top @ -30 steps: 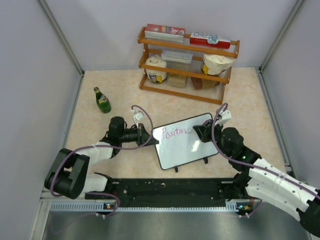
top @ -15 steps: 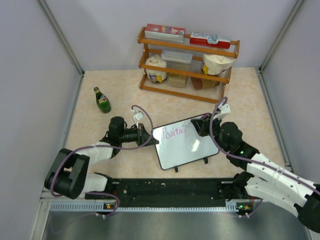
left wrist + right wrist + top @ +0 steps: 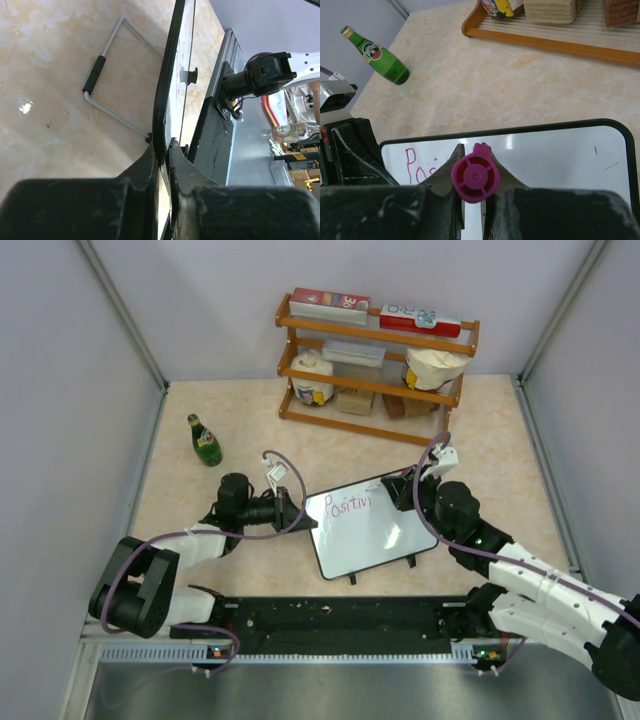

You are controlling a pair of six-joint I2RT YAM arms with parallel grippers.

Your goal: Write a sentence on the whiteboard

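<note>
One partial word, "Positivi", of the purple-pink handwritten sentence (image 3: 345, 507) shows on the small black-framed whiteboard (image 3: 365, 540), mid beige surface (image 3: 250, 445). Right hand (image 3: 405, 490), clamped on magenta plastic marker (image 3: 475, 178), has shifted toward the board's far edge; left hand (image 3: 297, 512) pinches the frame tight. Most writing remains.

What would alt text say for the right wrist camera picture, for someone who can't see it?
The right gripper holds a purple-pink marker, seen end-on, over the whiteboard, where pink letters starting "Pos" show at left. The black left gripper grips the board's left edge; beyond, on the beige table, are a green bottle and a wooden rack.
</note>
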